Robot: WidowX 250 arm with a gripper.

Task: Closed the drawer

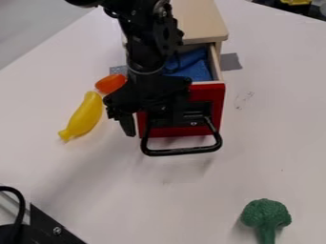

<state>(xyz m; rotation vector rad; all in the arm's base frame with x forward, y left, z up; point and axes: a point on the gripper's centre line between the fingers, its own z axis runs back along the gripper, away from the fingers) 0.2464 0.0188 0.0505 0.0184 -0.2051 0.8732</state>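
Your white desk (261,143) carries a pale wooden cabinet (194,19); its red-fronted drawer (215,109) is open. Your black metal hand (149,95) is at the drawer front; can't tell its opening or grip. View left: curved yellow toy (84,116). Lower right: green toy broccoli (265,214).

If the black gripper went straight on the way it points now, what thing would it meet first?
Probably the black handle on the red drawer front, just below the gripper in the picture. Depth is unclear, so it might miss it and meet the tabletop.
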